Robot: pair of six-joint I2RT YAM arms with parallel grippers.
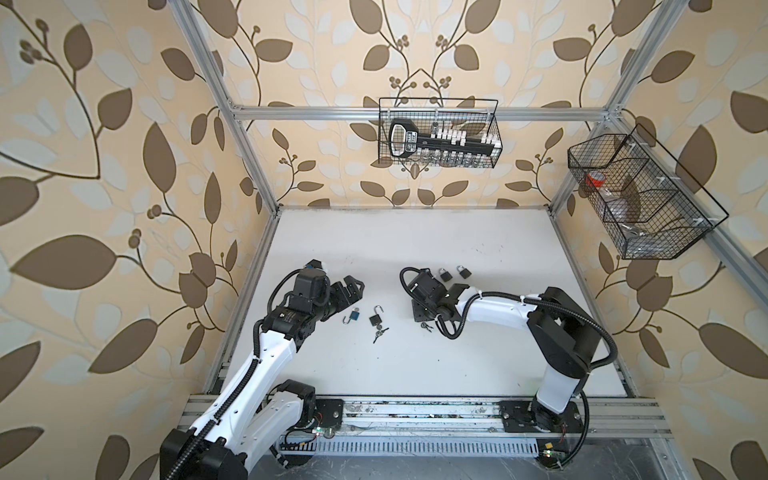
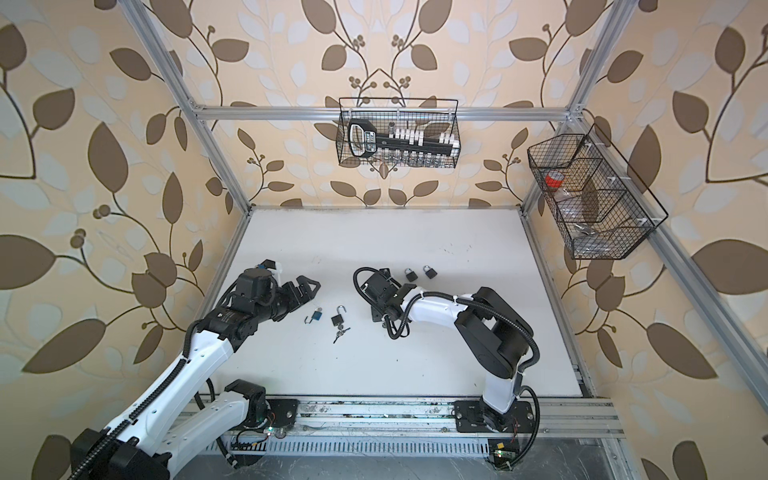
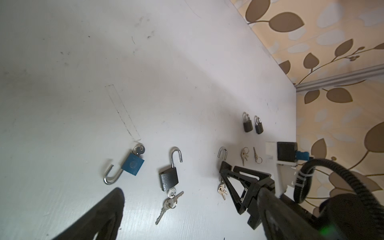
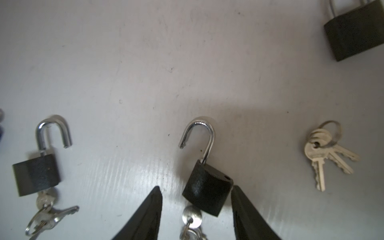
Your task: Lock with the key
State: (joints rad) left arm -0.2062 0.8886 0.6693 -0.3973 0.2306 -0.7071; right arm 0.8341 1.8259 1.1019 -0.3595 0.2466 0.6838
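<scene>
The right gripper (image 4: 196, 186) stands parted over the black padlock (image 4: 207, 191), grasping nothing: one fingertip (image 4: 235, 190) sits at the body's corner, the other is apart from it. The lock lies flat on the table (image 1: 415, 249) near its middle, with its shackle (image 4: 199, 133) sprung open and swung off its hole, and a key (image 4: 192, 216) in the keyway.

To do this step well, I judge the jaws should close squarely on the body's sides, clear of the key, so the shackle can be turned back and pressed home.

The left gripper (image 1: 351, 286) hangs wide open and empty, near a blue padlock (image 1: 354, 314) and a second black padlock (image 1: 376, 319), both unlocked. A loose key bunch (image 4: 326, 153) lies near the pinned lock, and two shut padlocks (image 3: 247, 122) further off; nothing blocks the grasp
</scene>
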